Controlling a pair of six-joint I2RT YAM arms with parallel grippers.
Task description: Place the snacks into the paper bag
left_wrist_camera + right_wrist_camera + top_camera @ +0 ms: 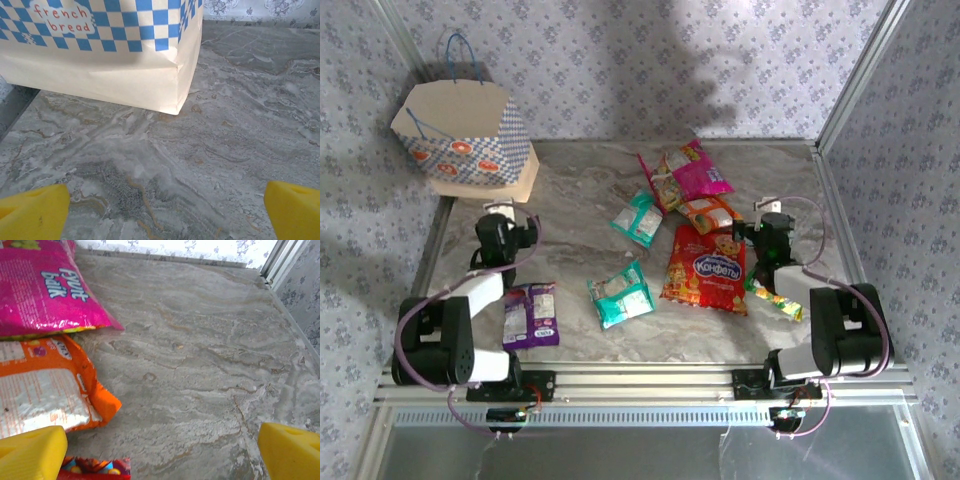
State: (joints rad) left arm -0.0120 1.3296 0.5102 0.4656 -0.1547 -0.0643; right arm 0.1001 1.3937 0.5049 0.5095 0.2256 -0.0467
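Grey marble covers the table (570, 190), with flowery wallpaper (620, 60) behind it. We see the paper bag (470, 135) in the far left corner, standing with its mouth open. We count eight snacks (638, 218) lying on the table, so we think none is in the bag yet. The magenta packet (698, 168), the orange packet (708, 213) and the big red packet (705, 270) lie close together on the right. The purple-white packet (530, 315) lies by the left arm. The green-yellow packet (775, 298) peeks out from under the right arm.

Our first job is to grab one snack. The orange packet is just beside the right gripper (162, 452), so we would start there. Shiny packets slip (they look very slick), so we should pinch a flat edge, lift slowly, and let go right over the bag's mouth.

Both arms reach out low over the table. The right gripper has its fingers spread wide with nothing between them. The left gripper (165, 212) is spread wide too. It points at the bag's bottom corner, near it but not touching.
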